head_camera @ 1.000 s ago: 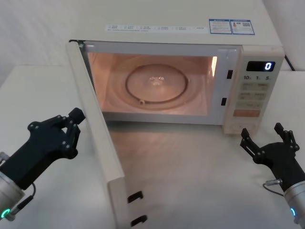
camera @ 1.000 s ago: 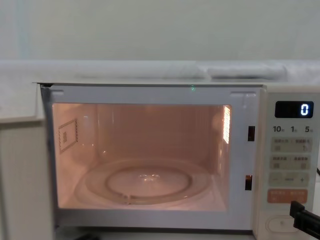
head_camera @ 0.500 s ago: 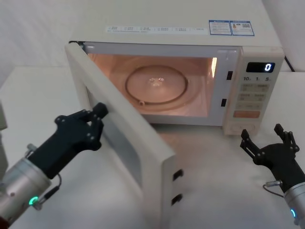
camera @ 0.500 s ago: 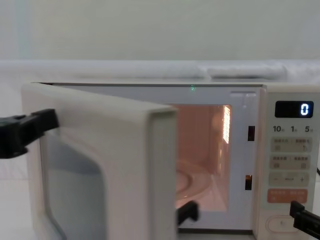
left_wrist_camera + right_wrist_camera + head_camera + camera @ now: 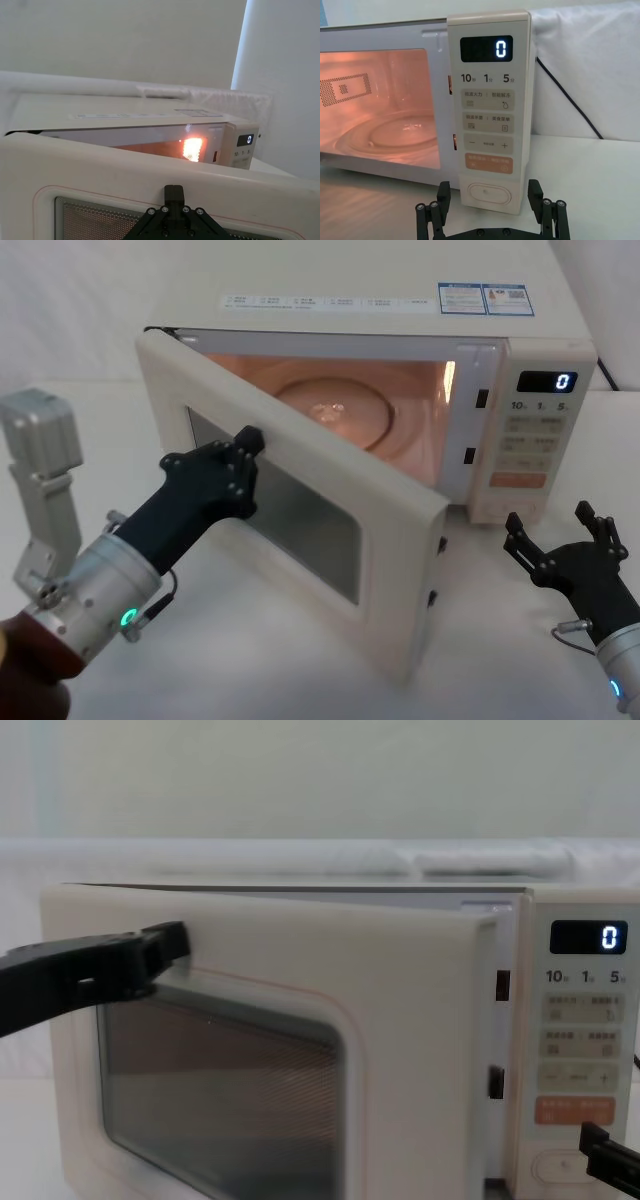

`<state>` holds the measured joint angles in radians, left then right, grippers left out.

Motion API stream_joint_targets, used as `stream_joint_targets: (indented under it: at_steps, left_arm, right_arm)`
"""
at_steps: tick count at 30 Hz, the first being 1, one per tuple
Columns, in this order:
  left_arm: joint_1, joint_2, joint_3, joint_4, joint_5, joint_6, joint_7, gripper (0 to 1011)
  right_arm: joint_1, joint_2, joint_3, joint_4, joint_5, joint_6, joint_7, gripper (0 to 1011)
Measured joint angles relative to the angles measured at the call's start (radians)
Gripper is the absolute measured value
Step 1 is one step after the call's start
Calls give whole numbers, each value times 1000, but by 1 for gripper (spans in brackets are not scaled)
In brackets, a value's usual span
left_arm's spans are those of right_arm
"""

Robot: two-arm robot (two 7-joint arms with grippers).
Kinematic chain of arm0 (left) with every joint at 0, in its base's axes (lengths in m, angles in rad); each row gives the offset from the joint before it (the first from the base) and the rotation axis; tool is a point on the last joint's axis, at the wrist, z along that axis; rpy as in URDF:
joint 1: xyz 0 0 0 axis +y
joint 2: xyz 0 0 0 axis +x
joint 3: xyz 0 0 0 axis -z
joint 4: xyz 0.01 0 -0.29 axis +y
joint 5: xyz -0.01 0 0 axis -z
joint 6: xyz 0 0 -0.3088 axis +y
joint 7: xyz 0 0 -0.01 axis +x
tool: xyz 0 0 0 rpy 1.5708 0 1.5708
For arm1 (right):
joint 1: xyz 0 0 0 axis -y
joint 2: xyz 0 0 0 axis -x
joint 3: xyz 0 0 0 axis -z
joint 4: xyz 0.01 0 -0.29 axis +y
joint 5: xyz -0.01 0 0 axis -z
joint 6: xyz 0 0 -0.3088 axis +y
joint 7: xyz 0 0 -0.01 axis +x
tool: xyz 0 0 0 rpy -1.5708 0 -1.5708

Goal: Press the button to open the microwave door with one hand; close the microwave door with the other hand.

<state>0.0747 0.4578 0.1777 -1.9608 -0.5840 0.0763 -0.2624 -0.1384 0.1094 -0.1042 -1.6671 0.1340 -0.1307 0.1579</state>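
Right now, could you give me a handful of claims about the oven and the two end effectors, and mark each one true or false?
1. The microwave door is fully shut. False: it stands partly open, with the lit cavity showing.
2. The left end effector presses on the door's outer face. True.
3. The display reads 5. False: it reads 0.
4. The right end effector hangs open before the control panel, near the button. True.
5. A plate of food sits inside. False: just the glass turntable.
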Motion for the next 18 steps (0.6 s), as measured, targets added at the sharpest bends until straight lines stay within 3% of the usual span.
stream_joint_targets:
  at_steps: [18]
  left_arm:
    - [-153,-66,72,88,15,81,56,0]
  right_arm:
    - [0,0,0,0,0,0,0,1002]
